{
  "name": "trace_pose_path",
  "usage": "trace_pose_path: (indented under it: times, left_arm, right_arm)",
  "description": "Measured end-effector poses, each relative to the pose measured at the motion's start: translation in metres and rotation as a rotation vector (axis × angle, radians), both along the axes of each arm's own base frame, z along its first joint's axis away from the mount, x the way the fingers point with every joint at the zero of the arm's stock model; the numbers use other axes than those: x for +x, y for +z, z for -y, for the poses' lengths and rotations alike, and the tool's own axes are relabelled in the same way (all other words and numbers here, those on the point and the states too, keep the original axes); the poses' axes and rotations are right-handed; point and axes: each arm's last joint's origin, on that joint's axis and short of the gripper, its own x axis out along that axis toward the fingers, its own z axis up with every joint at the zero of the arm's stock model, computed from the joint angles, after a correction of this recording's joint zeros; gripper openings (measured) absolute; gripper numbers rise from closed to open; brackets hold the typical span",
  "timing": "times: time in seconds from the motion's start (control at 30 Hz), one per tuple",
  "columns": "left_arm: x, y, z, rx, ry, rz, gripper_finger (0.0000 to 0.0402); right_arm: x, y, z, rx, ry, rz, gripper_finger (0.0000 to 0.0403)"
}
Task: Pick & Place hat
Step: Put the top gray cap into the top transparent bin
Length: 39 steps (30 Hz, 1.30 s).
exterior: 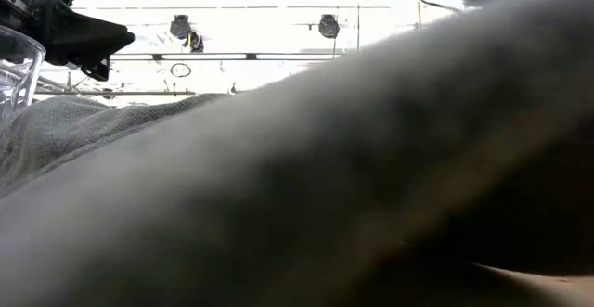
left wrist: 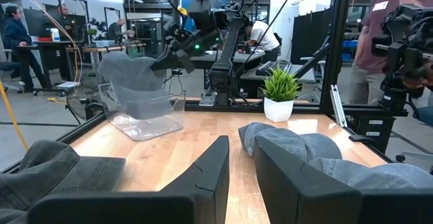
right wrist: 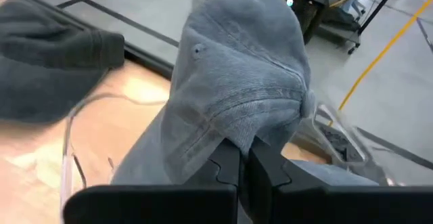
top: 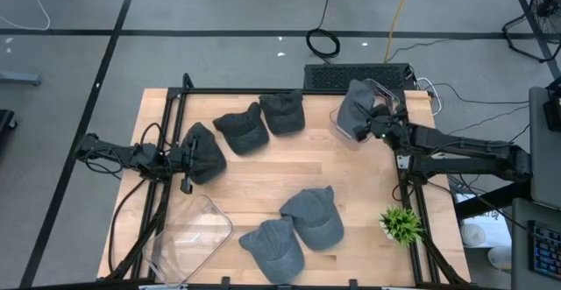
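Note:
Several grey caps lie on the wooden table. My right gripper (top: 372,125) is at the far right of the table, shut on a light grey cap (top: 354,106) over a clear plastic bin (top: 337,125). In the left wrist view that cap (left wrist: 128,75) hangs with its lower part inside the bin (left wrist: 145,116). My left gripper (top: 185,160) is at the table's left, beside a dark grey cap (top: 204,150) that rests on the tabletop. Its fingers stand a narrow gap apart (left wrist: 241,176) with only bare wood between them. My right gripper pinches the light grey cap between its two fingers by a fold of the crown cloth (right wrist: 233,139), next to the top button (right wrist: 308,103). The cap is lifted off the table and bulges out beyond the fingertips (right wrist: 226,160), with its lower part down in the bin.
A second clear bin (top: 188,233) sits at the near left corner. Two caps (top: 241,130) (top: 282,111) lie at the far middle and two more (top: 316,215) (top: 273,246) at the near middle. A small potted plant (top: 401,223) stands near the right edge. One cap fills most of the low view (exterior: 353,177).

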Motion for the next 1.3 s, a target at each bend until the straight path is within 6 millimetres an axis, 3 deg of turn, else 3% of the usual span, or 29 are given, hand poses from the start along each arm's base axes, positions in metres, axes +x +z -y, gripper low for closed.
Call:
trace_pose_path:
  times: [0.6,0.8,0.97,1.3]
  left_arm:
    - [0.000,0.000,0.000,0.000,0.000,0.000,0.0076]
    - [0.000,0.000,0.000,0.000,0.000,0.001,0.0076]
    - [0.000,0.000,0.000,0.000,0.000,0.000,0.0076]
    - [0.000,0.000,0.000,0.000,0.000,0.000,0.0076]
  right_arm:
    - [-0.003,-0.022,-0.001,0.032,-0.011,-0.009,0.0004]
    - [-0.002,-0.020,-0.001,0.023,-0.011,0.019,0.0021]
    - [-0.001,-0.020,-0.001,0.021,-0.010,0.023,0.0049]
    - [0.000,-0.017,0.000,-0.008,0.013,0.012,0.0150]
